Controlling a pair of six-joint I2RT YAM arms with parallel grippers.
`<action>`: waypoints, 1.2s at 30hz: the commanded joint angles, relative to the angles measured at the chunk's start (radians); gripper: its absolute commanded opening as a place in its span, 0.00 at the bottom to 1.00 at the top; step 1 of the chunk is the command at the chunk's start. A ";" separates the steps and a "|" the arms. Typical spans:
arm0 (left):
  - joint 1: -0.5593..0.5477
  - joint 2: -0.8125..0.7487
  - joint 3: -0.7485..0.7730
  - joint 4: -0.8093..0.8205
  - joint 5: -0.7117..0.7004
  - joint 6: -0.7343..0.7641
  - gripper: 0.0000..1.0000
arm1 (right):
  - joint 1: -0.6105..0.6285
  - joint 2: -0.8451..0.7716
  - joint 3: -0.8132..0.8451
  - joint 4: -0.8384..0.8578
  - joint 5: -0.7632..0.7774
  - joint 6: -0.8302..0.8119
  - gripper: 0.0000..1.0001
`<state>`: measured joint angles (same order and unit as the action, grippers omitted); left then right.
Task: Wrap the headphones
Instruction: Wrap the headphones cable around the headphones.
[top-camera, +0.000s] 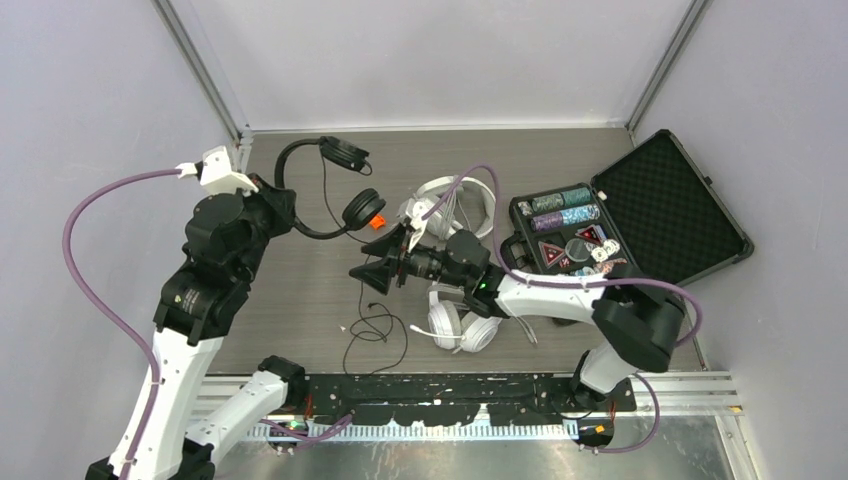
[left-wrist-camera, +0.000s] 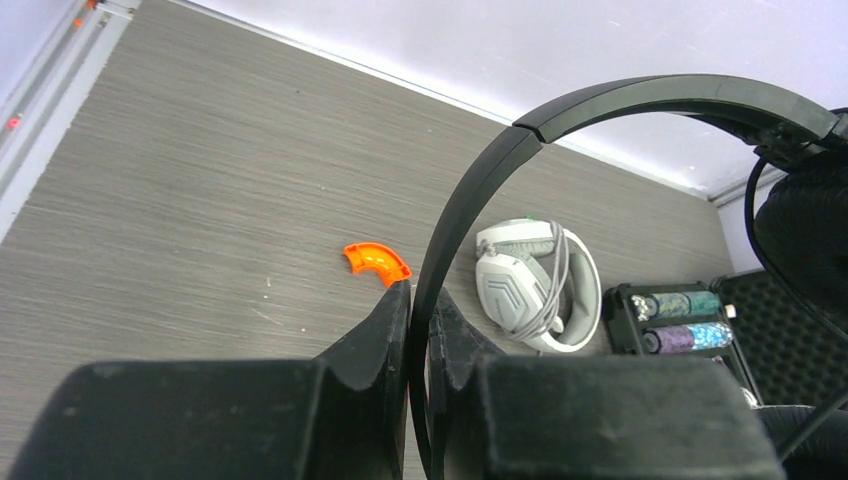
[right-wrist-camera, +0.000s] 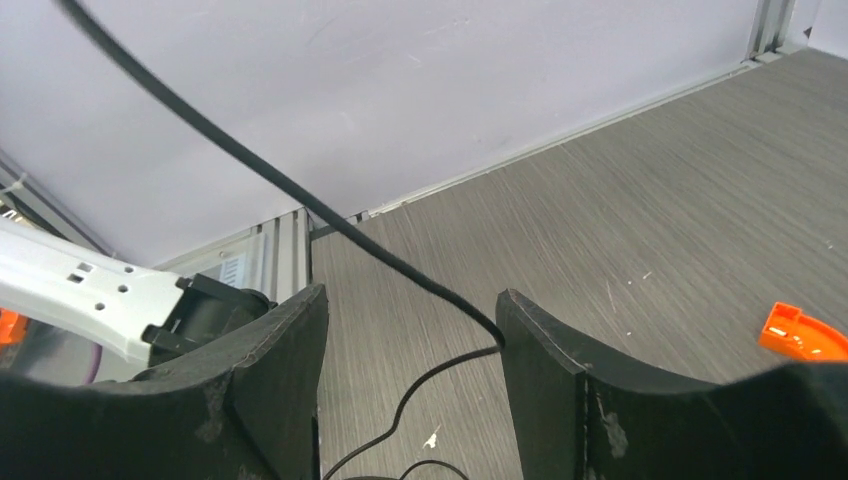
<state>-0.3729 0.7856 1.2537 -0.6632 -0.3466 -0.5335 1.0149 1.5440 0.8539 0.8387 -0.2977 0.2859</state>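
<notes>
from above, the left gripper (top-camera: 284, 207) is clamped on the headband of the black headphones (top-camera: 345, 154), held above the far left of the counter (top-camera: 300, 300). their black cord (top-camera: 372, 322) trails down to a loose tangle near the middle. the right gripper (top-camera: 372, 272) stands wide apart beside that cord, holding nothing. two white headphones (top-camera: 455, 205) lie near the open case (top-camera: 665, 200).

left wrist view: the jaws pinch the thin black band, with an orange piece (left-wrist-camera: 376, 260) on the counter beyond.

right wrist view: the cord runs between the spread fingers (right-wrist-camera: 560, 360), touching one of them, not gripped.
</notes>
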 joint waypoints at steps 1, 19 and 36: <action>0.000 0.001 0.060 0.107 0.040 -0.055 0.00 | 0.029 0.065 -0.018 0.234 0.083 0.045 0.67; 0.000 0.047 0.226 -0.016 0.105 0.025 0.00 | 0.024 0.259 -0.107 0.585 0.114 0.161 0.01; 0.000 0.127 0.346 -0.386 0.549 0.390 0.00 | -0.208 0.205 -0.078 0.559 -0.088 0.360 0.01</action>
<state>-0.3729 0.9047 1.5631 -0.9512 0.0364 -0.2707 0.8440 1.8122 0.7429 1.3838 -0.3092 0.5808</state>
